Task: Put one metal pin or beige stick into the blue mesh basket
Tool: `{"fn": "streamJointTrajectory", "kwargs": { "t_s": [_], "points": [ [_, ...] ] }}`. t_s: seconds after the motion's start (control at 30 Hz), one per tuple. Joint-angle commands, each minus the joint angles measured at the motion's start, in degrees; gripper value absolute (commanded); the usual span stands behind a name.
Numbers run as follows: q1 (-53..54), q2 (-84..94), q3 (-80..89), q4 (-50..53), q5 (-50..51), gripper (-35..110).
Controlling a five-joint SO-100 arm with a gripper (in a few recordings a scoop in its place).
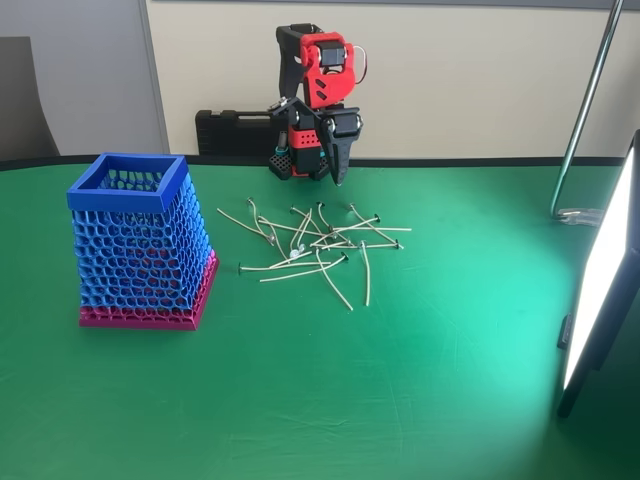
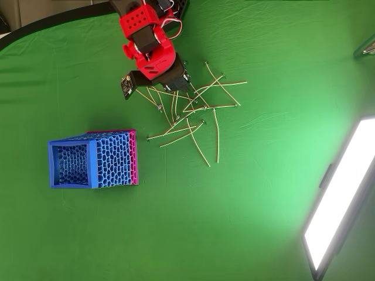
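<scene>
A loose pile of thin beige pins and sticks [image 1: 312, 245] lies on the green cloth in the middle of the fixed view; some are straight with small dark heads, some are bent. The overhead view has the same pile [image 2: 193, 114] just below and right of the arm. The blue mesh basket [image 1: 127, 182] with its magenta base band stands upright left of the pile, and looks empty from above [image 2: 71, 164]. My red and black gripper [image 1: 336, 180] [image 2: 183, 89] points down over the pile's far edge, its jaws together with nothing in them.
A black case [image 1: 230, 130] sits against the wall behind the arm. A bright light panel [image 1: 600, 280] [image 2: 340, 199] stands along the right side. Near it rises a metal stand pole [image 1: 585, 110]. Open green cloth stretches in front of the pile and basket.
</scene>
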Motion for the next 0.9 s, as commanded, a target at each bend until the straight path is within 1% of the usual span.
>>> {"fn": "streamJointTrajectory", "kwargs": {
  "t_s": [0.0, 0.1, 0.33, 0.67, 0.87],
  "points": [
    [0.4, 0.4, -3.3, 1.7, -1.1, 1],
    [1.4, 0.4, -4.3, 1.8, -1.8, 1],
    [-0.2, 0.2, -3.3, 1.8, -0.4, 1],
    [-1.0, 4.0, -1.7, 1.7, -3.3, 1],
    [-5.8, 6.9, 2.8, 1.3, -1.9, 1]
  ]
}}
